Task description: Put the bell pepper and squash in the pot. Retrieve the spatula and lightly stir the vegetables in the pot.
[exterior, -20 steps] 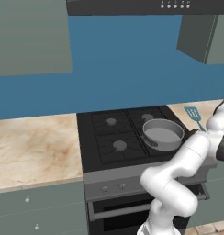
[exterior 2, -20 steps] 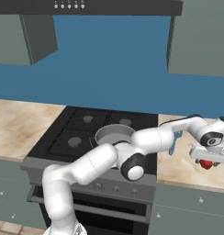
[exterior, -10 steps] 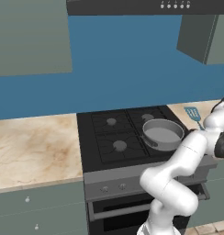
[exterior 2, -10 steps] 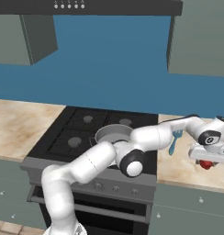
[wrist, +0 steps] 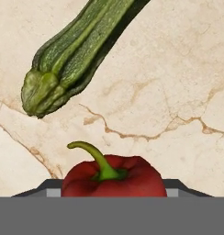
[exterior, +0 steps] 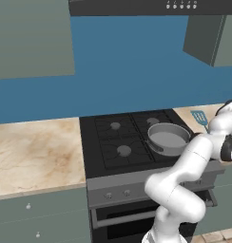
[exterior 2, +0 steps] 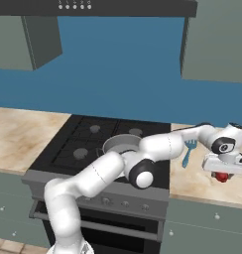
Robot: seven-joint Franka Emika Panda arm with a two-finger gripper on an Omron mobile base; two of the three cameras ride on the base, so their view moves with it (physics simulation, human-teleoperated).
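Observation:
The red bell pepper (wrist: 111, 176) with its green stem sits on the marble counter between my two fingertips, which press against its sides. In the right base view my gripper (exterior 2: 222, 173) points down onto the bell pepper (exterior 2: 221, 177) at the counter's right end. The dark green squash (wrist: 72, 50) lies on the counter just beyond the pepper. The grey pot (exterior: 168, 148) stands on the stove's front right burner, also visible behind my arm as pot (exterior 2: 118, 144). The teal spatula (exterior: 200, 117) lies on the counter right of the stove, spatula (exterior 2: 188, 151) left of my hand.
The black stove (exterior: 118, 142) has several burners, and marble counter (exterior: 37, 152) stretches to its left. Wall cabinets (exterior 2: 217, 39) hang over the right counter. My arm (exterior 2: 162, 144) reaches across the stove's front right corner, close above the pot.
The fingers have drawn in around the bell pepper over the last second. My arm has shifted a little; pot, spatula and squash stay where they were.

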